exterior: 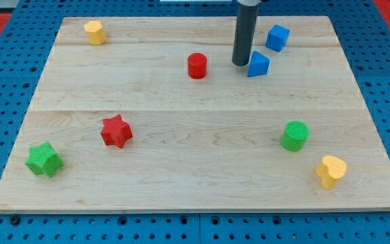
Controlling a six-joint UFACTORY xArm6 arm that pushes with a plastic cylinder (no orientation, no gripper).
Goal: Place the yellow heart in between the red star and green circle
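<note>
While my tip (241, 64) rests on the tabletop (195, 190) just left of the blue triangular block (258, 64), almost touching it, it is a bare rod with no pincer to part or close. Well below it, the yellow heart (331, 170) sits just right of and below the green circle (294, 135), with the red star (116, 131) far to that circle's left.

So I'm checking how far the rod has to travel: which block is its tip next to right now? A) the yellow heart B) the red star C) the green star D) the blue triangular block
D: my tip stands just to the view's left of the blue triangular block, near the view's top, far from the yellow heart at the lower right.
</note>
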